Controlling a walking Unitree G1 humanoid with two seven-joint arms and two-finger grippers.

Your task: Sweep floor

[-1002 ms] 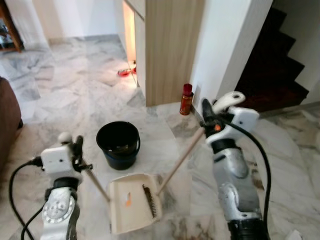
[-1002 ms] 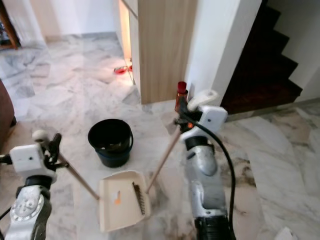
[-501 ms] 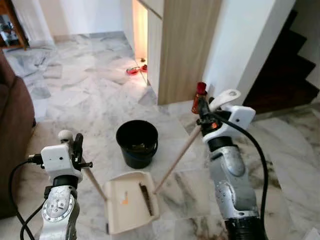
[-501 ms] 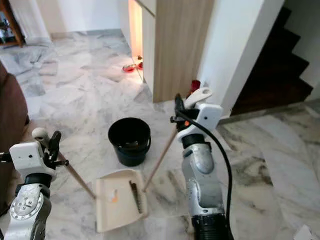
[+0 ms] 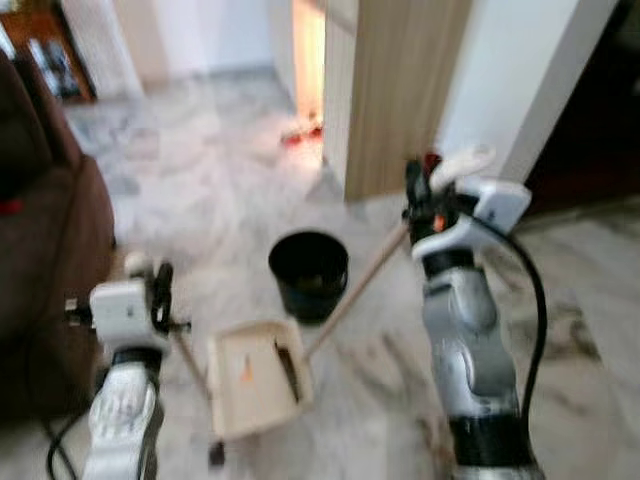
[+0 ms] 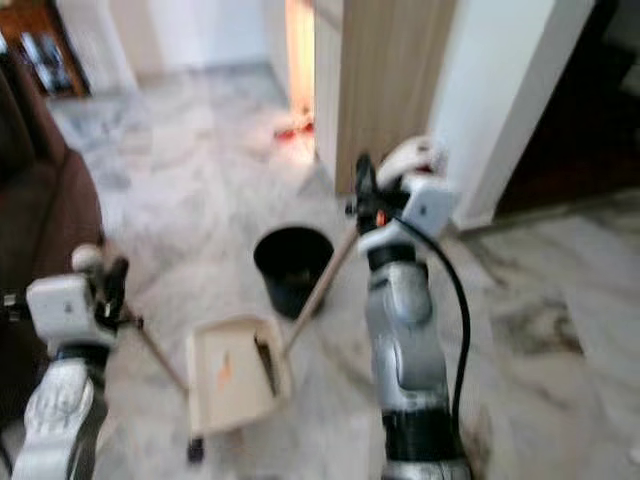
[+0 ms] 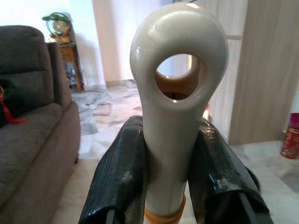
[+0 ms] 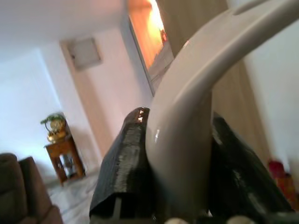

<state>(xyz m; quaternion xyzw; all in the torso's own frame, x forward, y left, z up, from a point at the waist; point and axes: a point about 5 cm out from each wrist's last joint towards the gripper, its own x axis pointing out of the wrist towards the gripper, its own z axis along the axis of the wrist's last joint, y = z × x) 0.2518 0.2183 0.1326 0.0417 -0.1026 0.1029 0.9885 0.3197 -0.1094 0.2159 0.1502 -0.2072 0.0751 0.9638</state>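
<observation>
We held the broom clamped in our left gripper (image 5: 160, 298), the dustpan handle clamped in our right gripper (image 5: 415, 210); the bucket (image 5: 308, 272) lay just beyond.

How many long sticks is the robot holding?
2. The broom handle is in the left pincer, and the dustpan handle is in the right pincer, slanting down to the dustpan.
</observation>
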